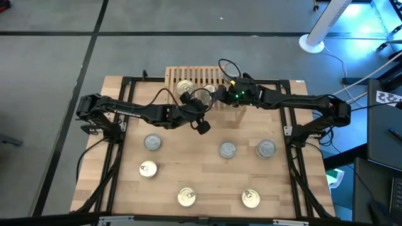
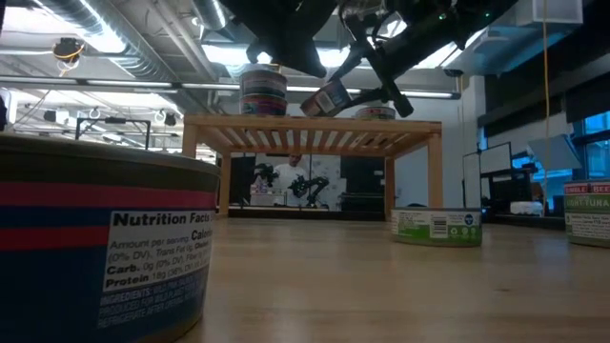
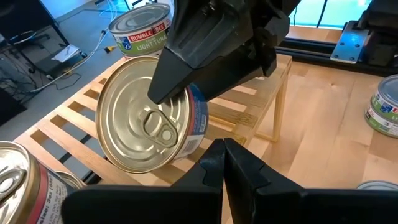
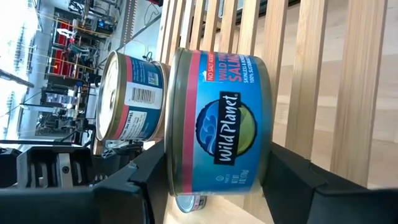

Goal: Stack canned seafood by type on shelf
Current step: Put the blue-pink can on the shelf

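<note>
While the right gripper (image 1: 217, 94) hangs over the slatted shelf (image 1: 204, 75) at the table's far edge, its fingers clamp a blue Wild Planet salmon can (image 4: 217, 127) top and bottom, gold pull-tab lid (image 3: 146, 121) tilted on its side above the slats. Left gripper (image 1: 202, 125) sits just in front of the shelf near table centre, fingers (image 3: 239, 171) pressed together, holding nothing. On the shelf, a stack of two cans (image 2: 264, 92) stands at its left end in the low view, and a Bumble Bee light tuna can (image 3: 140, 28) sits further along the slats. Loose cans on the wooden table (image 1: 207, 182): three silver-lid ones (image 1: 152, 142), (image 1: 227, 149), (image 1: 266, 148) in the middle row, three gold-lid ones (image 1: 148, 169), (image 1: 186, 197), (image 1: 250, 199) nearer the front edge. Low view also has a green-label can (image 2: 436, 227) on the table in front of the shelf's right side, and a large blue-red can (image 2: 105, 248) close to the camera.
</note>
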Robot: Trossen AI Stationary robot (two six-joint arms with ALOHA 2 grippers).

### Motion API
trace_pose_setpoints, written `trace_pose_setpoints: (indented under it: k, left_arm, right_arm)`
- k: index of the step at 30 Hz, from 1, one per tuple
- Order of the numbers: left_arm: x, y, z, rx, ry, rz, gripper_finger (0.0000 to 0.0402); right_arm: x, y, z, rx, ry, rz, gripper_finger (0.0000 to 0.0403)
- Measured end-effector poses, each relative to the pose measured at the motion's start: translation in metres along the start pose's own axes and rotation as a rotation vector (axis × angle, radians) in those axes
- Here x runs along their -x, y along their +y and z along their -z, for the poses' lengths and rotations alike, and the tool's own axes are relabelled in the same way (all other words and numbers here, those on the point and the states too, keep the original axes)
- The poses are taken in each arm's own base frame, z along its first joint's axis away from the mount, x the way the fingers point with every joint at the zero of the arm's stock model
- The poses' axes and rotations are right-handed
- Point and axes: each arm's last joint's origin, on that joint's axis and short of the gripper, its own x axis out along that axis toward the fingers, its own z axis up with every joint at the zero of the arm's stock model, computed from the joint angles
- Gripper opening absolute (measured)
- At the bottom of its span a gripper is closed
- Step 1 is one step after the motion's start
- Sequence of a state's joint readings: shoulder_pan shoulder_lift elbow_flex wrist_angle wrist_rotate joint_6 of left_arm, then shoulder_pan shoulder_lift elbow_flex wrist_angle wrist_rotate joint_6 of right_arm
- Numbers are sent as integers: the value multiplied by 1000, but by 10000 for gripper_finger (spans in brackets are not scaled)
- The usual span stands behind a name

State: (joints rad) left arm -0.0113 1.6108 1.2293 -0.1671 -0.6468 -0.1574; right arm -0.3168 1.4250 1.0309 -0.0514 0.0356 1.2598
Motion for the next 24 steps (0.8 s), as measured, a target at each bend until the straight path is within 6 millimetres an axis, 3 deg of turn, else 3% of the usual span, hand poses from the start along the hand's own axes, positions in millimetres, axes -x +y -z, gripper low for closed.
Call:
trace_pose_setpoints:
  k: [24]
  left_arm:
    - [0, 0, 0, -14, 0, 0, 4]
  right_arm:
    - [0, -1, 0, 20, -14, 10, 216]
